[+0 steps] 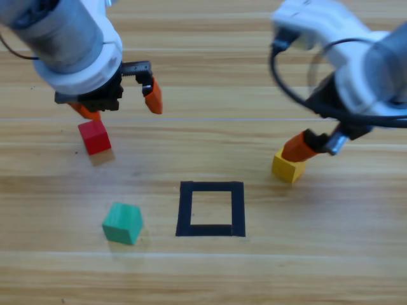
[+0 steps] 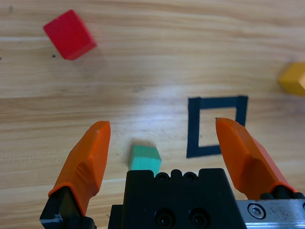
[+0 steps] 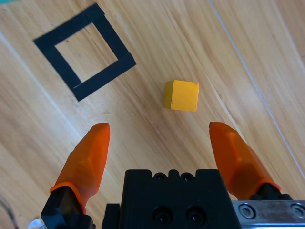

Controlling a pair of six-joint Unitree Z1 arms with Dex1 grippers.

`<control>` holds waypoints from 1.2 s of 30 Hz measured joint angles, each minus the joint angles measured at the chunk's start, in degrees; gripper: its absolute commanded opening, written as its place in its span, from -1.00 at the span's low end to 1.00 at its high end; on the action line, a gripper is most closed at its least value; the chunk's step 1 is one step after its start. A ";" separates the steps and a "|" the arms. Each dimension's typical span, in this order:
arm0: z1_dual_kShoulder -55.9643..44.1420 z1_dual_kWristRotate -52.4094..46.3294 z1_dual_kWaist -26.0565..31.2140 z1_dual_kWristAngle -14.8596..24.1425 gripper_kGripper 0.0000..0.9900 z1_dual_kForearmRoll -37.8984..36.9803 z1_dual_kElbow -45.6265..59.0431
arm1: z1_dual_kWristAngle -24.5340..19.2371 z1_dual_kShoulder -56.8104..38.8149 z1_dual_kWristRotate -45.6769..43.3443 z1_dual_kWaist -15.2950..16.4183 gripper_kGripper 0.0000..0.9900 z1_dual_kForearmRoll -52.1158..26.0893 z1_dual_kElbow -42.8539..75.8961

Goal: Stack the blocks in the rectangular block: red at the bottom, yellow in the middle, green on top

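The red cube (image 1: 95, 136) (image 2: 69, 34) lies at the left of the table, just below my left gripper (image 1: 119, 105) (image 2: 163, 124), which hovers open and holds nothing. The teal-green cube (image 1: 122, 222) (image 2: 144, 158) sits left of the black tape square (image 1: 211, 187) (image 2: 217, 102) (image 3: 105, 76), whose hollow centre is bare wood. To the right of the square lies the yellow cube (image 1: 288, 166) (image 3: 181, 95) (image 2: 293, 78). My right gripper (image 1: 311, 146) (image 3: 159, 128) hangs open just above and beyond it, not touching it.
Both grey arms come down from the top edge, the left one over the upper left and the right one over the upper right with a black cable looped beside it. All three cubes stand apart on the wooden table.
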 measured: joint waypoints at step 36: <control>24.32 -11.17 15.81 -5.08 0.90 10.95 -18.27 | 0.94 24.58 -5.80 -7.83 -1.00 3.69 -12.72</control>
